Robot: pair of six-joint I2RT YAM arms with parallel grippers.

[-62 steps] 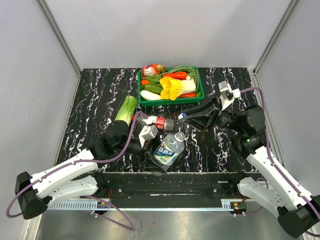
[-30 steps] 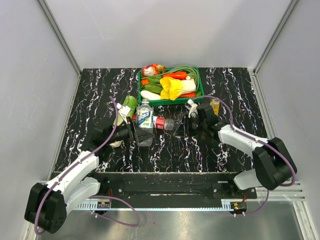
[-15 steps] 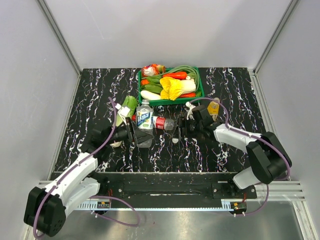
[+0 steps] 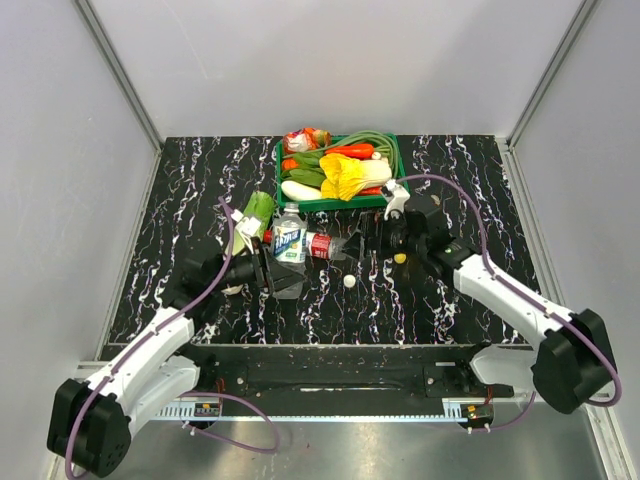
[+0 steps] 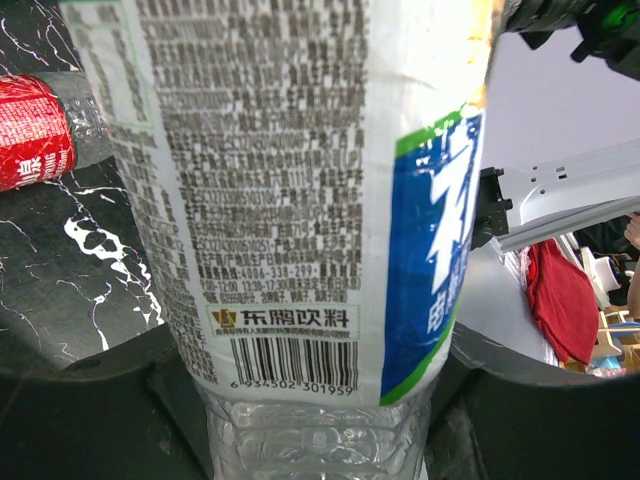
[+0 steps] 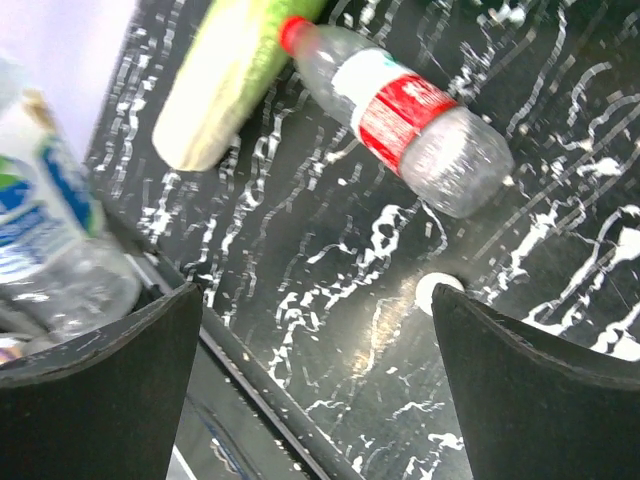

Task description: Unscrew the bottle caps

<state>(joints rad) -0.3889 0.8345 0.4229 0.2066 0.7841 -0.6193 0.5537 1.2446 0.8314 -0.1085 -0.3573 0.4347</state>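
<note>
Left pincer [image 4: 277, 277] around water bottle [image 4: 289, 240]

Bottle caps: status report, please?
Left gripper shut on blue-label bottle. Right gripper open, empty. White cap and yellow cap loose on table; red cap on lying bottle. Green vegetable beside it.

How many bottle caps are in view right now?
3. The white cap lies loose on the table, the yellow cap loose right of it, and the red cap sits on the lying bottle.
</note>
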